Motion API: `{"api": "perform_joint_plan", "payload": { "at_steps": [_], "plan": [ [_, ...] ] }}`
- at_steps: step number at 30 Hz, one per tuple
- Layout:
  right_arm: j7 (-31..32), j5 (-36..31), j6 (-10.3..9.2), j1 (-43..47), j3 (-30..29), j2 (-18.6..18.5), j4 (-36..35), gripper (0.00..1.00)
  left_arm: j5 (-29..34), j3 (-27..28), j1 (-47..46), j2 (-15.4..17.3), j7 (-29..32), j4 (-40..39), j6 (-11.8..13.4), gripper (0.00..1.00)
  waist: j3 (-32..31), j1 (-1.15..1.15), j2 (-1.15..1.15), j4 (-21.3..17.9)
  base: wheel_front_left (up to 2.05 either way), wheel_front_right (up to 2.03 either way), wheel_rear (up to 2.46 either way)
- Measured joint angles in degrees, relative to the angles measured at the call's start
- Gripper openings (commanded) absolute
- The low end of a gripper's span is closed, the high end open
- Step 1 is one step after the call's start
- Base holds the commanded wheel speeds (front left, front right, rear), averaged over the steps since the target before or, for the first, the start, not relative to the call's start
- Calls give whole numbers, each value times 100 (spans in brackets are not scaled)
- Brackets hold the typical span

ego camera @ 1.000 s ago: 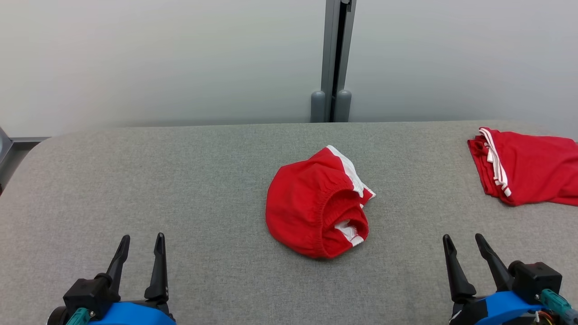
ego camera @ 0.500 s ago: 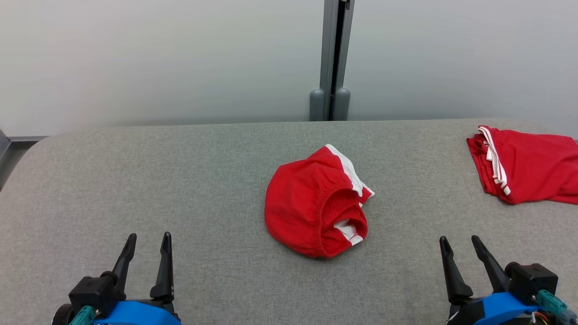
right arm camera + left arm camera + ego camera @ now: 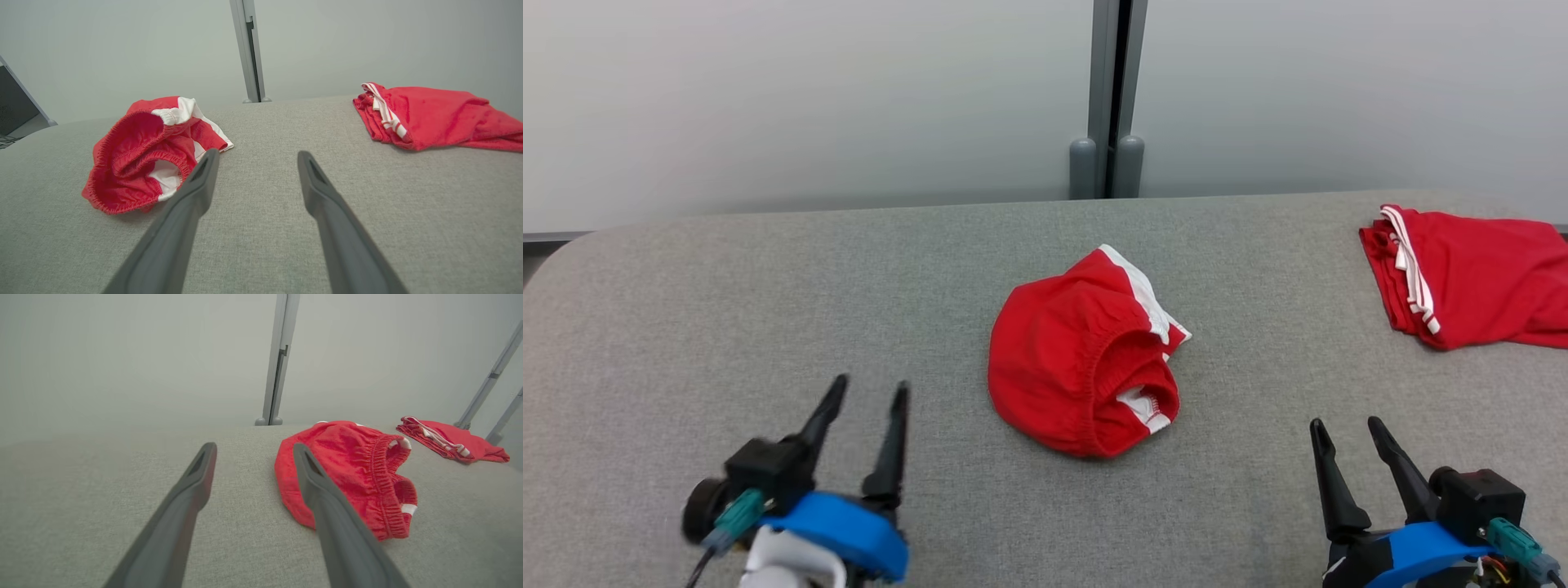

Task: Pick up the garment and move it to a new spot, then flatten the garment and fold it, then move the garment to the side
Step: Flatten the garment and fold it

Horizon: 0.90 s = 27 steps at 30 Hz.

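Since a second ago the left hand (image 3: pixel 872 382) is travelling up and inward across the counter (image 3: pixel 768 310), its wrist rising clear of the lower edge and its two dark fingers angling toward the garment (image 3: pixel 1062 367). The head camera is also drifting a little, so the slight slide of the backdrop is no move of the things. The right hand (image 3: pixel 1344 423) is keeping its place at the lower right. Both hands are standing wide open and carrying nothing, fingers spread ready for a pinch.

The garment, red with white trim and seemingly a pair of shorts, is lying crumpled in the middle of the counter with its elastic waistband gaping toward the robot. It is sitting well apart from a second red garment (image 3: pixel 1478 278), which is lying folded at the far right, likely parked aside on purpose. From the head view the left hand is nearing the cloth but not yet touching it. By my reading the pick-up is only beginning, and the left hand is heading for the bunched left edge because it is offering a raised fold to seize.
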Motion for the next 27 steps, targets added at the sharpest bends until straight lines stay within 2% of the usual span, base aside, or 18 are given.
{"api": "perform_joint_plan", "payload": {
  "at_steps": [9,19,22,27],
  "plan": [
    [-47,57,0,-210,207,1,46,100,286,-964,-1182,-485,369,726,-549,100,239,0,0,-255,0,0,0],
    [-134,91,-1,-433,382,0,115,100,330,-1524,-2047,-867,541,2025,-679,100,563,1,2,-734,0,0,0],
    [-151,100,0,-491,461,2,146,100,372,-1524,-2236,-935,610,2435,-559,100,637,1,2,-869,0,0,0],
    [-200,99,-1,-597,499,1,200,100,422,-1410,-2492,-1025,687,2984,-56,100,720,0,2,-1069,0,0,0]
  ]
}}
